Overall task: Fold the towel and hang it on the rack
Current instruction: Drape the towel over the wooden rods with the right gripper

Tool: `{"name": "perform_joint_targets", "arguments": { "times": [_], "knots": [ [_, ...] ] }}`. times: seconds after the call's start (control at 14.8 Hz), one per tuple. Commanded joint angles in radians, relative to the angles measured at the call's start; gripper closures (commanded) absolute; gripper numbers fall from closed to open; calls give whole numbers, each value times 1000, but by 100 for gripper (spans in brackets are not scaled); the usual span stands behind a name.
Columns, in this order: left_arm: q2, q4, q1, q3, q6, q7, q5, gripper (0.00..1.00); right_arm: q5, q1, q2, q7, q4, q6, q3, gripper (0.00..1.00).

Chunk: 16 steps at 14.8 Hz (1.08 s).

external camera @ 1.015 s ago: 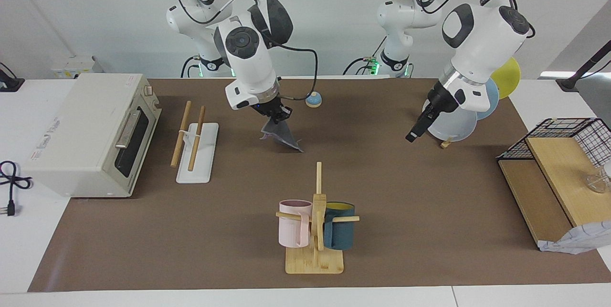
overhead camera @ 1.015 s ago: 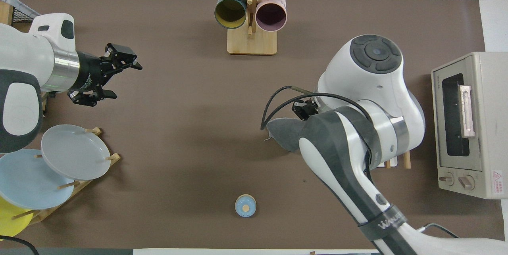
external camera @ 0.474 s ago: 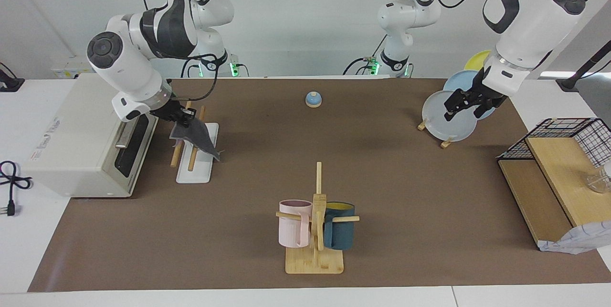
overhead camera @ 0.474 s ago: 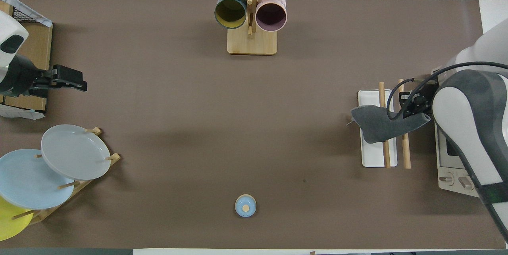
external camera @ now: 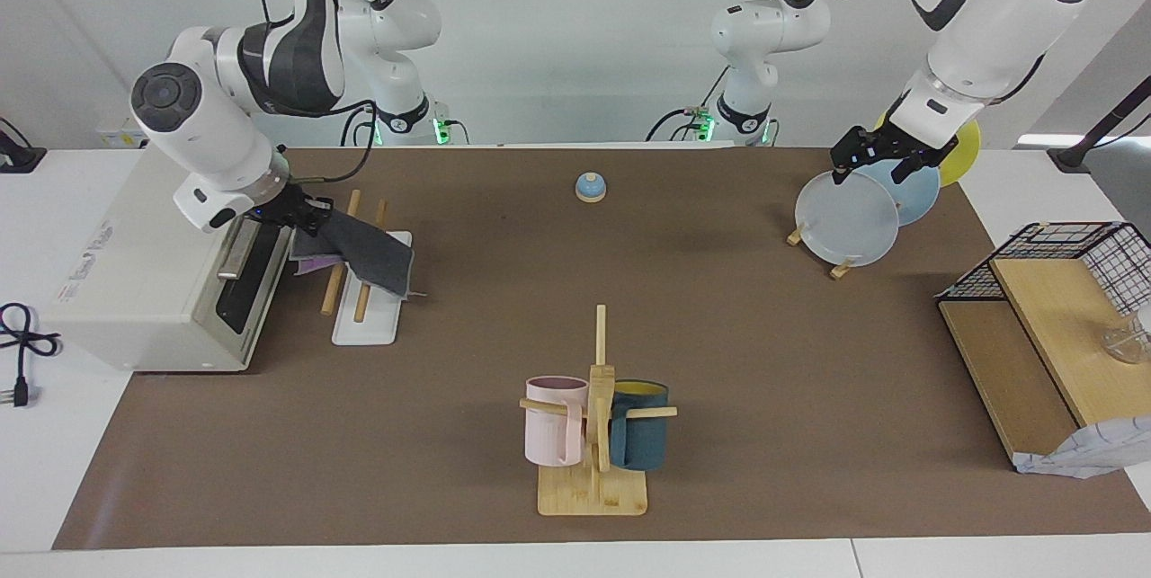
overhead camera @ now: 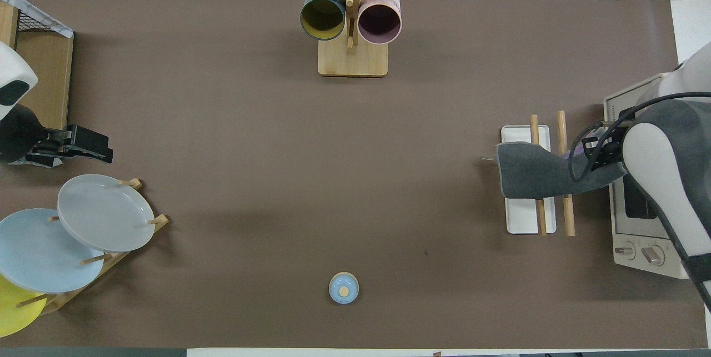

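Towel, grey face up, draped across both rods of rack, one end pinched in right gripper fingers beside toaster oven. Left gripper over plates, fingers wide.

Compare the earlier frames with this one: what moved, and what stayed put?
The right end effector, shut on the towel, carried it from mid-table toward the right arm's end and now lays it across the rack rods, beside the toaster oven. The left end effector rose and drew back over the plates, open and empty. The mug stand, bell and rack stayed put.
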Motion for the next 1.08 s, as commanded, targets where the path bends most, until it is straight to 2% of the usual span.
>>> {"name": "perform_joint_targets", "arguments": {
  "times": [0.0,0.2,0.41,0.47,0.54,0.61,0.68,1.02],
  "knots": [
    [-2,32,-37,33,29,17,28,0,-63,-8,-56,-18,-87,37,13,100],
    [53,137,-42,41,-8,15,59,0,-64,-6,-68,-25,-122,75,15,100],
    [52,148,-54,42,-23,15,116,0,-64,-6,-72,-29,-130,86,15,100],
    [45,140,-54,42,-23,14,116,0,-64,-6,-72,-34,-130,87,15,91],
    [41,133,-51,42,-22,15,116,0,-64,-6,-72,-35,-130,87,15,71],
    [38,117,-48,41,-14,11,114,0,-64,-6,-72,-35,-128,87,15,45],
    [30,108,-45,39,-8,7,111,0,-64,-6,-72,-35,-127,89,15,0],
    [22,76,-40,41,39,7,67,0,-57,-5,-62,-38,-96,86,16,0]
  ]
}}
